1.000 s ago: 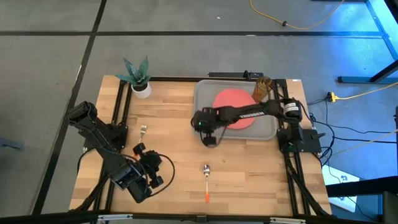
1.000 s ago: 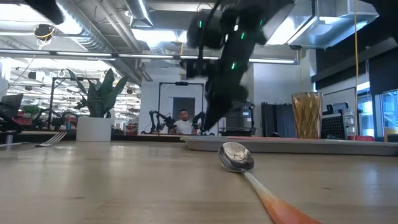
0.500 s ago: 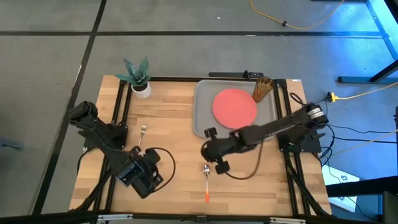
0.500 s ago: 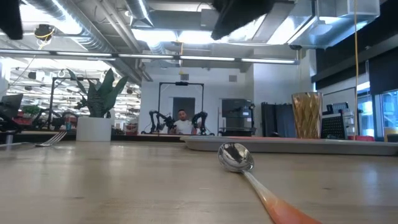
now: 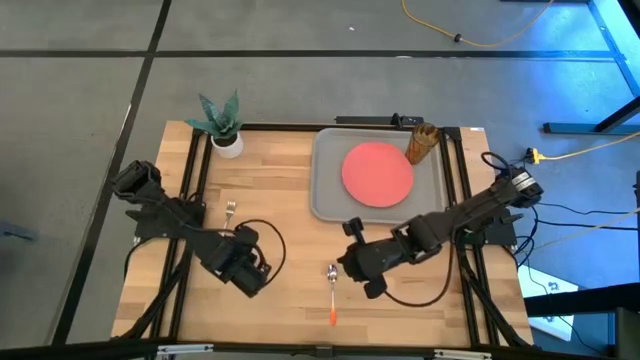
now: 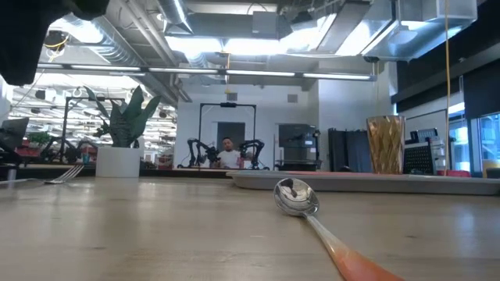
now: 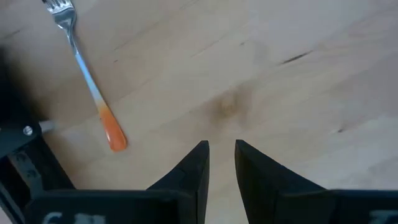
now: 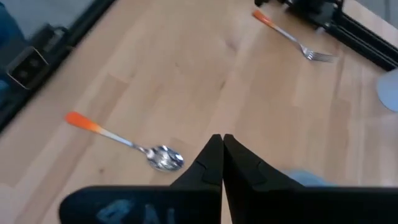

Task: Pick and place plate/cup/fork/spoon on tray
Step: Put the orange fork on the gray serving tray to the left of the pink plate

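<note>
The pale wooden bench [image 5: 290, 215] carries everything. On its far right part lies the large grey rectangular tray [image 5: 328, 190] with rounded corners and a low rim. The flat round coral-red plate [image 5: 377, 172] rests inside it, and the small translucent amber-brown plastic cup [image 5: 421, 143] stands upright at the tray's far right corner, so by the look of it two of the four things are already placed.

Two remain on the bare wood. The small spoon [image 5: 332, 291] with a silver rounded bowl and thin orange handle lies near the front edge, well short of the tray, its bowl pointing towards the tray. The small fork [image 5: 229, 213] with silver tines and an orange handle lies to the left, apart from the tray and from the spoon.

The right hand [image 5: 356, 268] hovers high just beside the spoon's bowl, its fingers pressed together and empty; it would have to spread them before it could take the spoon. The left hand [image 5: 252, 272] hangs over bare wood between fork and spoon, its fingers [image 7: 194, 168] parted by a narrow gap, holding nothing, with the fork off to one side.

A white pot with a green plant [image 5: 225, 128] stands at the far left corner, no part of the job.
</note>
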Tool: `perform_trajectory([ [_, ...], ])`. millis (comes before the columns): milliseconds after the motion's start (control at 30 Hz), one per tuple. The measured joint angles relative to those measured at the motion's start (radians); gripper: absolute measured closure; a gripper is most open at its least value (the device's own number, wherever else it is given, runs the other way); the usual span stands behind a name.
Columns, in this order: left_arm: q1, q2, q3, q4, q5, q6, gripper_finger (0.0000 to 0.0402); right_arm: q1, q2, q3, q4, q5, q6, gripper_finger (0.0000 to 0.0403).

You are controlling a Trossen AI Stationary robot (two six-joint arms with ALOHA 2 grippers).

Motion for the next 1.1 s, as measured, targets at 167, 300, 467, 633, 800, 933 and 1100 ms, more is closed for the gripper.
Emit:
perform_trajectory([
  [167,0.024,0.000,0.000,-0.115,0.005,-0.004,0.0332,0.040,-0.002,0.000,-0.009,0.015,0.002,0.0398],
  [300,0.048,0.000,-0.001,-0.213,0.002,0.003,0.0333,0.068,-0.002,0.000,-0.008,0.015,0.002,0.0398],
  [467,0.092,0.000,-0.034,-0.256,0.004,0.063,0.0333,0.091,-0.002,0.000,-0.007,0.015,0.006,0.0398],
  [633,0.158,0.000,-0.104,-0.256,0.060,0.153,0.0333,0.095,-0.002,0.000,-0.007,0.015,0.029,0.0398],
  [800,0.242,0.000,-0.159,-0.251,0.062,0.212,0.0333,0.095,-0.002,0.000,-0.007,0.015,0.040,0.0398],
  [933,0.311,0.000,-0.212,-0.158,0.065,0.310,0.0333,0.095,-0.002,0.000,-0.007,0.015,0.050,0.0398],
  [1100,0.389,0.000,-0.314,0.003,0.118,0.447,0.0333,0.095,-0.002,0.000,-0.006,0.015,0.050,0.0398],
])
